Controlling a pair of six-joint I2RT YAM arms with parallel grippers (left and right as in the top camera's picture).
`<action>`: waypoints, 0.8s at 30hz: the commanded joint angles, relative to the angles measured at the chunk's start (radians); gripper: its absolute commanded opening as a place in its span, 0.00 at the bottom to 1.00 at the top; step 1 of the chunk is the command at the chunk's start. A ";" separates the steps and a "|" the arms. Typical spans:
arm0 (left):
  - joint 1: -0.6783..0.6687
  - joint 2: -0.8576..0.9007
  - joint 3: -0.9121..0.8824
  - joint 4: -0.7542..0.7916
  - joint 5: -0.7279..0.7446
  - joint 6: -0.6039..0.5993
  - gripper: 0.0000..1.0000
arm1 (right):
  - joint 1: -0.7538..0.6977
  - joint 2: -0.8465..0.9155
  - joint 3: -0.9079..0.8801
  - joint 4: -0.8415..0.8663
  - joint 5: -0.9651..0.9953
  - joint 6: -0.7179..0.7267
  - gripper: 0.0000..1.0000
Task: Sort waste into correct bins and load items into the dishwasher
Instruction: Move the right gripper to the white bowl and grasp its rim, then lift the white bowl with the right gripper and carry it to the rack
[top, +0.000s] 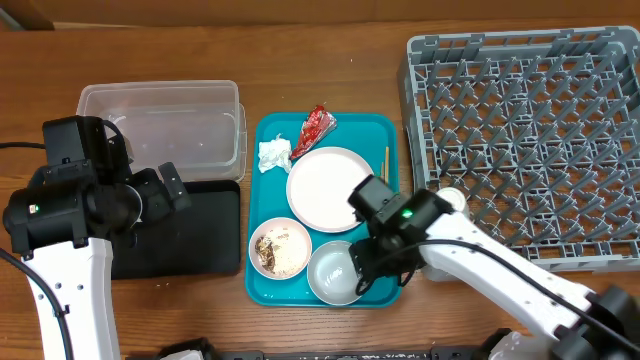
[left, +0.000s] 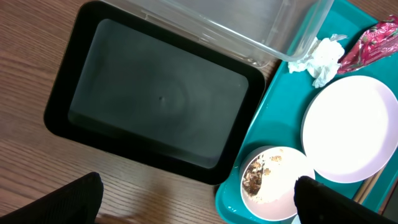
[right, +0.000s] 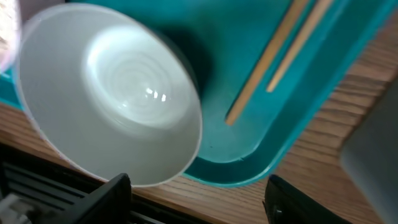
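On the teal tray (top: 392, 128) lie a round white plate (top: 328, 187), a white bowl with rice grains and brown scraps (top: 281, 247), an empty small white cup (top: 335, 272), a crumpled tissue (top: 274, 154), a red wrapper (top: 316, 128) and chopsticks (top: 386, 160). My right gripper (top: 372, 268) hangs open over the cup's right rim. In the right wrist view the cup (right: 112, 93) lies by the left finger, its rim reaching into the right gripper (right: 198, 193); the chopsticks (right: 273, 56) lie beyond. My left gripper (left: 196, 199) stands wide open and empty, high above the black tray (left: 155, 106).
The clear tub (top: 160, 125) stands behind the black tray (top: 195, 235), left of the teal tray. The grey dish rack (top: 530, 140) fills the right side, with something small and white showing in it. In the left wrist view the tissue (left: 322, 56), wrapper (left: 373, 43) and plate (left: 351, 127) lie at right.
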 joint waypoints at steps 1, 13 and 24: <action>0.005 0.001 0.013 0.000 -0.011 -0.013 1.00 | 0.031 0.085 -0.006 0.008 0.012 -0.014 0.66; 0.005 0.001 0.013 0.000 -0.011 -0.014 1.00 | 0.036 0.131 0.016 0.023 0.021 -0.027 0.33; 0.005 0.001 0.013 0.000 -0.010 -0.014 1.00 | 0.023 0.131 0.056 0.029 0.073 -0.006 0.38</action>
